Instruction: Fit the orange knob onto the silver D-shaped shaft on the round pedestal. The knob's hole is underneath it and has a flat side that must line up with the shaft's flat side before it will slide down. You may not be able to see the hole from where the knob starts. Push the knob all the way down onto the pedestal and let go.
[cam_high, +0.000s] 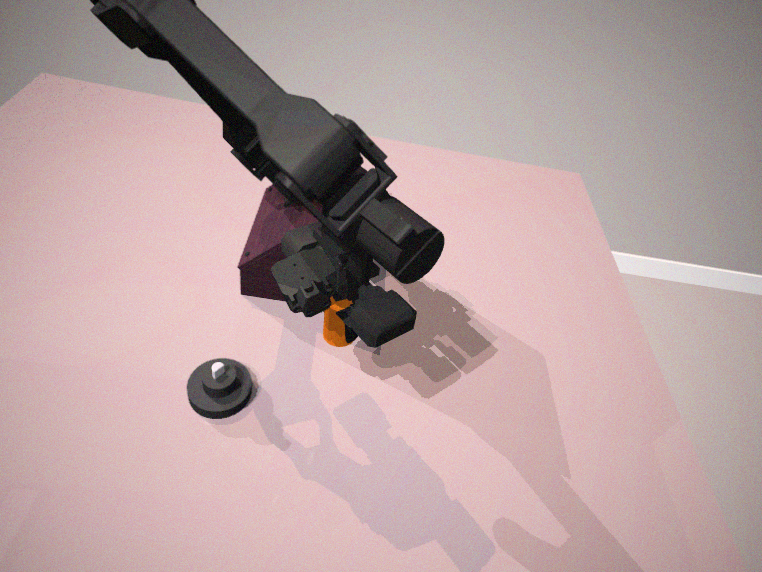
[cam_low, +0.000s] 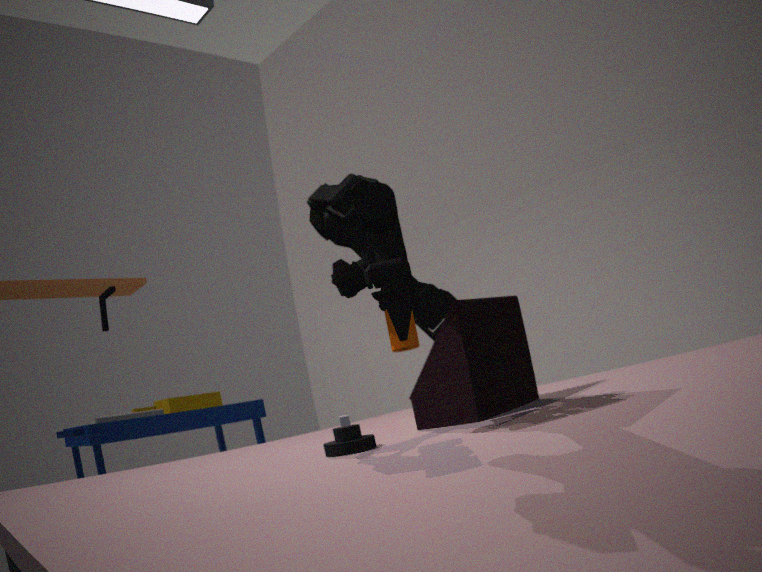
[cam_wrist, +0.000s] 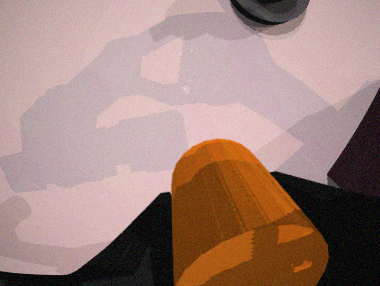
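Note:
The orange knob (cam_high: 334, 327) (cam_low: 413, 335) (cam_wrist: 212, 205) is held upright or nearly so, well above the table. My gripper (cam_high: 338, 321) (cam_low: 403, 334) (cam_wrist: 221, 192) is shut on it, with a dark finger on either side. The underside of the knob and its hole are hidden. The dark round pedestal (cam_high: 200, 395) (cam_low: 349, 447) (cam_wrist: 272, 15) stands on the table, left of the knob in the top and exterior views and at the top edge of the wrist view. Its silver shaft (cam_high: 217, 369) (cam_low: 344, 421) points up and is bare. I cannot make out which way its flat faces.
A dark maroon block with a sloped face (cam_high: 261, 280) (cam_low: 501, 360) (cam_wrist: 364, 162) stands on the pink table (cam_high: 110, 295) (cam_low: 246, 511), close behind the gripper in the top view and right of it in the exterior view. A blue bench (cam_low: 178, 421) stands in the background.

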